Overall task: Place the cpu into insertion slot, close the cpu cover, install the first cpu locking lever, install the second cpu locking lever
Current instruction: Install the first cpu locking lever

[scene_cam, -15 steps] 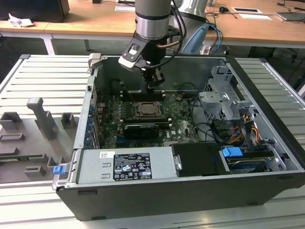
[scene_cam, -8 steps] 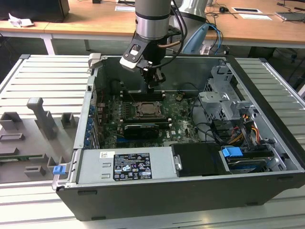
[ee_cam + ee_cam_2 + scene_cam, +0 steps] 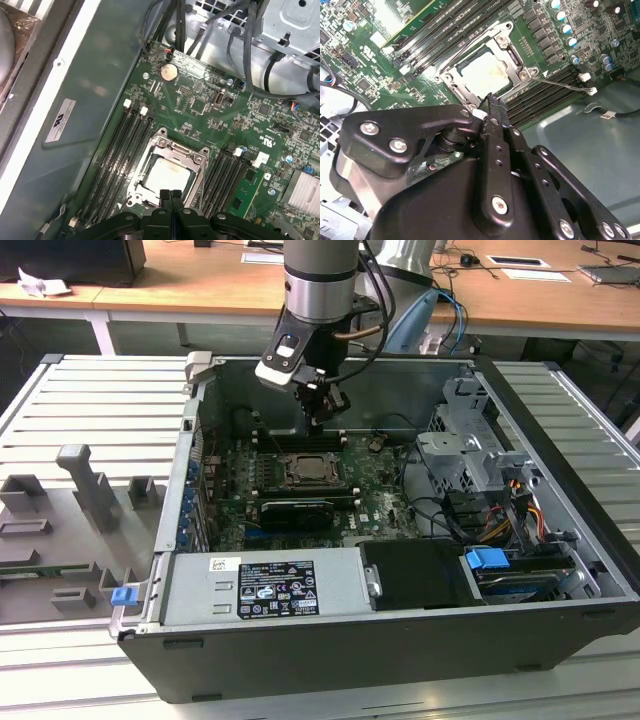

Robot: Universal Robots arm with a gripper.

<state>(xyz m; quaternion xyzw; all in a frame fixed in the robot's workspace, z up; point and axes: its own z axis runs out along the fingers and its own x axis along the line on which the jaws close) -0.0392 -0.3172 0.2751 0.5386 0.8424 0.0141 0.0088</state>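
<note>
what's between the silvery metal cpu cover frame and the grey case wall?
Long narrow black memory slots, side by side, between cpu cover and case wall, in the first wrist view.

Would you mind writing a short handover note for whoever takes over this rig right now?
Gripper: shut, nothing visibly held, fingertips at the edge of the cpu cover.
Things: the cpu lies in the insertion slot, with the cover flat over it.
Done: cpu placed, cover closed.
Left: the levers. One thin locking lever sticks out beside the socket and looks unlatched.
</note>
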